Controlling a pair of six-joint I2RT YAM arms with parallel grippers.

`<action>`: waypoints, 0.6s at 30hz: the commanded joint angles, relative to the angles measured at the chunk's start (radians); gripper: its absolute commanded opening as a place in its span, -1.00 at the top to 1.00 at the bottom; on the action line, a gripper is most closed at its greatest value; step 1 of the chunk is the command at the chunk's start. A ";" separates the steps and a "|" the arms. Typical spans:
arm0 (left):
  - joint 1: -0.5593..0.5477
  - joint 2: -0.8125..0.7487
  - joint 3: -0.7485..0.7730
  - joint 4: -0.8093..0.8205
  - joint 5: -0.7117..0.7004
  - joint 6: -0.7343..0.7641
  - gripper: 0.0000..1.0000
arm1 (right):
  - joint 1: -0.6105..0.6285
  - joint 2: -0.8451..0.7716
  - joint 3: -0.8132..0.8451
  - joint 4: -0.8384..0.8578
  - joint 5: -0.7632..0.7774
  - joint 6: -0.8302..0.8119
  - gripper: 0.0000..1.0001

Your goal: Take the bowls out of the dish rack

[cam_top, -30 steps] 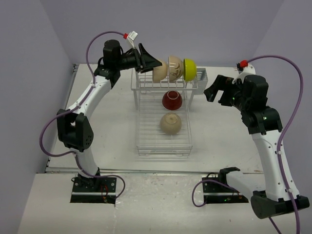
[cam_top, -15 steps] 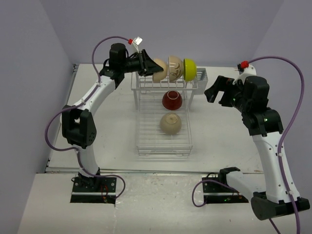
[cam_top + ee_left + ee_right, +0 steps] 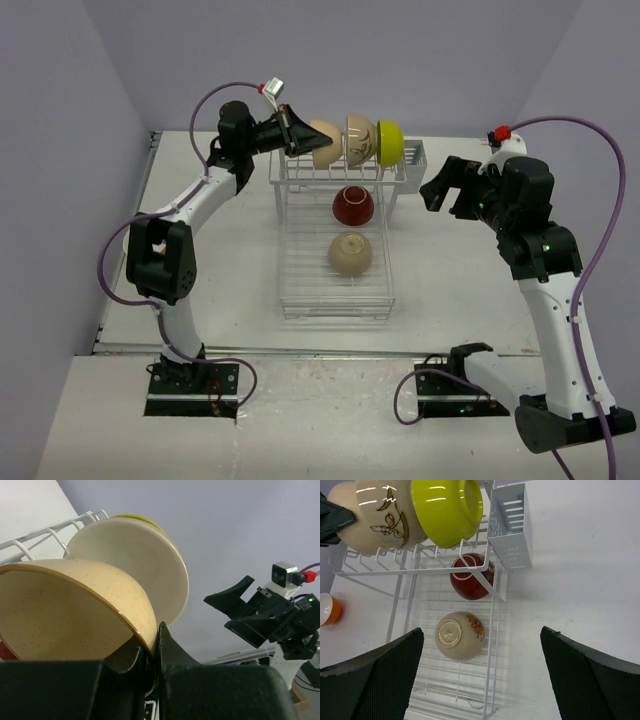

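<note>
Since a second ago the left gripper (image 3: 296, 133) has been pushed in toward the rack's raised tine row, and the elbow's been folded up a bit. Nothing else looks shifted. Its jaws are seen clamped on the rim of the speckled beige bowl (image 3: 65, 610). So that bowl is gripped but still parked on edge at the left end of the tines, right against the leaf-pattern cream bowl (image 3: 380, 515), with the lime-yellow bowl (image 3: 447, 507) next along. The right gripper (image 3: 445, 192) is held wide open with nothing in it, off to the right of the dish rack (image 3: 300, 295) near the cutlery basket (image 3: 510, 530).

Step-wise, this is judged to be the pick of the first tine-row bowl. One orange bowl (image 3: 327, 609) is already out on the bench (image 3: 220, 270) left of the rack. The dark red bowl (image 3: 353, 205) and a flower-pattern beige bowl (image 3: 350, 253) are still face-down on the flat tray. A lift up and out of the tines is probably called for next, kept clear of the neighbour so it isn't dragged along, then a set-down on the bench.

No brand, label or readable writing can be made out, only the painted leaf and flower.
</note>
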 commanded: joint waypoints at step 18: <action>0.050 -0.044 0.061 0.501 0.064 -0.416 1.00 | 0.005 0.007 -0.010 0.015 -0.001 -0.019 -0.98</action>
